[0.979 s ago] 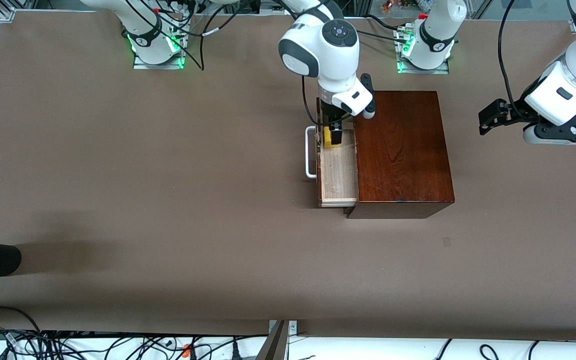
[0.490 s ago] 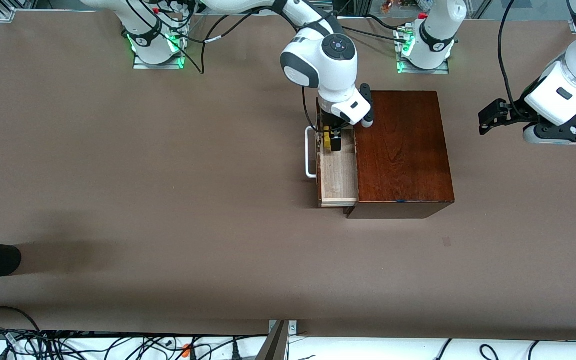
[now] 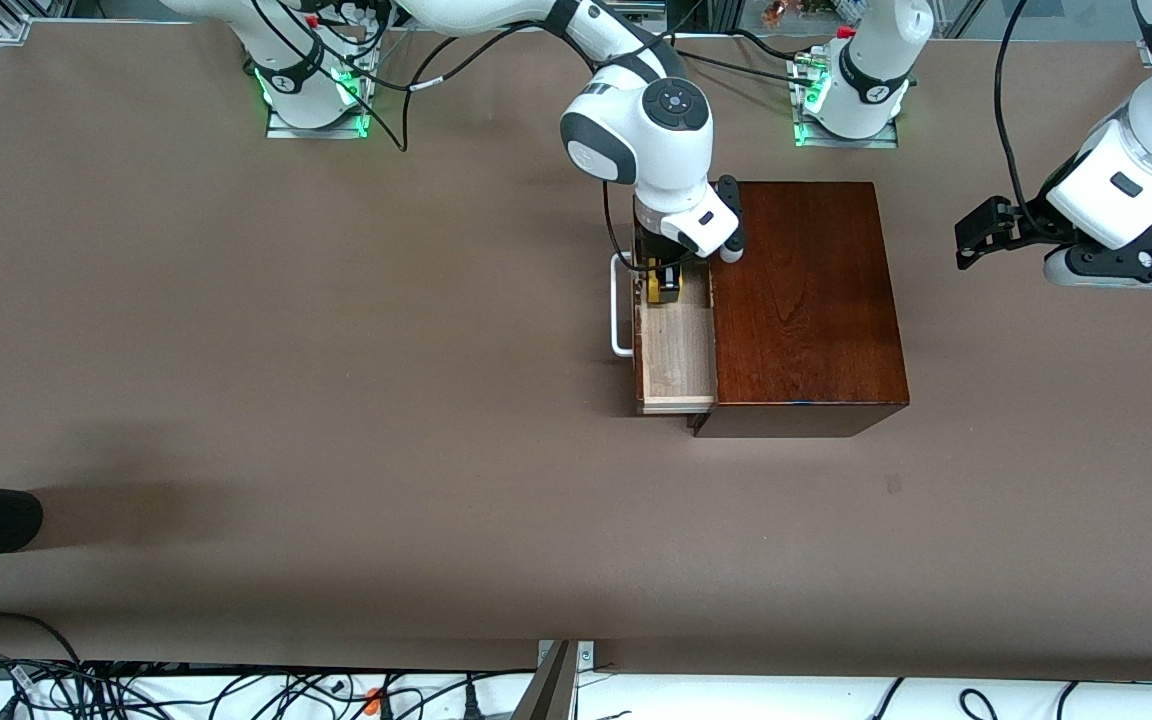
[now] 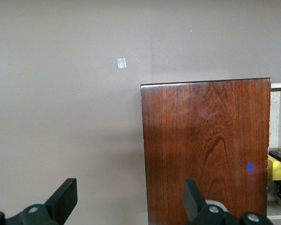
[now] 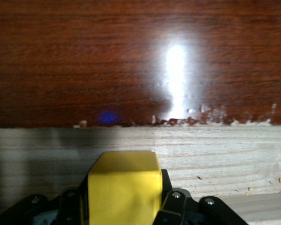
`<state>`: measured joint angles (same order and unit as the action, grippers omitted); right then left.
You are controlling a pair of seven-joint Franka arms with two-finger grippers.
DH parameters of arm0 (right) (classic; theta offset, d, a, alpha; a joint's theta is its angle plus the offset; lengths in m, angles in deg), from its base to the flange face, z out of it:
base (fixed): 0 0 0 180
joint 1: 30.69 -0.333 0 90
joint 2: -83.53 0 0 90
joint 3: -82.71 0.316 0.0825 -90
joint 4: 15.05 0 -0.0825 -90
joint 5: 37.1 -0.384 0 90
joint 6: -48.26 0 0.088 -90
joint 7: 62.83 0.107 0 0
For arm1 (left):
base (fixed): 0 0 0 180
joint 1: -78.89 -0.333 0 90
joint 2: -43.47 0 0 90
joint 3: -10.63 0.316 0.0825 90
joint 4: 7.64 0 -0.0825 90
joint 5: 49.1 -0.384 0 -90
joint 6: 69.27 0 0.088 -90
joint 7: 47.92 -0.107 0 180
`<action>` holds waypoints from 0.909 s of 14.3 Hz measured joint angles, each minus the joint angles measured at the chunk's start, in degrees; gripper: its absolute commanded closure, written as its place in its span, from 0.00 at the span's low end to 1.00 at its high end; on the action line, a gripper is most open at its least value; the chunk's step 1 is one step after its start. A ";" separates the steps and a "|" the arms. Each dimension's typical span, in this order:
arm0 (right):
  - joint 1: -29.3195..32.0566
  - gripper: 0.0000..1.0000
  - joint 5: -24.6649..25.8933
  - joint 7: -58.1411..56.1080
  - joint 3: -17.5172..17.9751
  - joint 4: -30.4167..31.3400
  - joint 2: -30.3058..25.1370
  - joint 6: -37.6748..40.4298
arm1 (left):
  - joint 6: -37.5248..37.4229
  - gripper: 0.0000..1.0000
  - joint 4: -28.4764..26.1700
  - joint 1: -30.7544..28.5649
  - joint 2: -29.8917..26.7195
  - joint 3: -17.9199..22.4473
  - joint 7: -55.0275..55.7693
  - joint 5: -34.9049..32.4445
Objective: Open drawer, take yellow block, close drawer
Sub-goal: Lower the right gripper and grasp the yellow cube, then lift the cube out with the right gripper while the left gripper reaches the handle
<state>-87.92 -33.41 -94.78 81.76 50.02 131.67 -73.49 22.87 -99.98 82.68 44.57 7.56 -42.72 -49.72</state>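
The right pincer (image 3: 665,281) is down inside the open drawer (image 3: 678,350), its black fingers (image 5: 175,199) clamped on either side of the yellow block (image 3: 658,284), which sits between them in the drawer's end that lies farther from the front camera. In the right wrist view the yellow block (image 5: 124,187) fills the space between the fingers, with the pale wood of the drawer's inner wall just past it and the glossy reddish-brown wooden box (image 5: 140,61) rising above that wall. Around the pincer, the drawer stands pulled out of the wooden box (image 3: 804,300) toward the right arm's end of the desk, its light interior bare from the block down to the end nearer the front camera. The white handle (image 3: 621,305) runs along the drawer's dark front, just beside the pincer on the side away from the box. The left pincer (image 3: 976,235) hangs in the air over the brown desk (image 3: 336,400) toward the left arm's end, well apart from the box, and that arm waits; in the left wrist view its fingers (image 4: 65,197) stand wide apart with nothing between them, looking down on the box top (image 4: 206,150) and a sliver of the yellow block (image 4: 277,168) at the picture's edge.
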 measured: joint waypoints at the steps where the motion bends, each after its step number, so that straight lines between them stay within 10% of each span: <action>1: 0.01 1.00 -0.01 0.48 -0.03 -0.32 0.01 0.36 | -0.02 0.00 0.05 0.00 0.00 -0.01 0.00 0.00; 13: 10.55 1.00 -6.14 4.72 -1.26 -9.68 -9.13 24.33 | -6.60 0.00 0.14 1.60 0.32 -0.53 -2.83 0.17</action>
<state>-77.38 -39.55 -90.06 80.50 40.34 122.54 -49.16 16.27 -99.84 84.29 44.90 7.03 -45.55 -49.55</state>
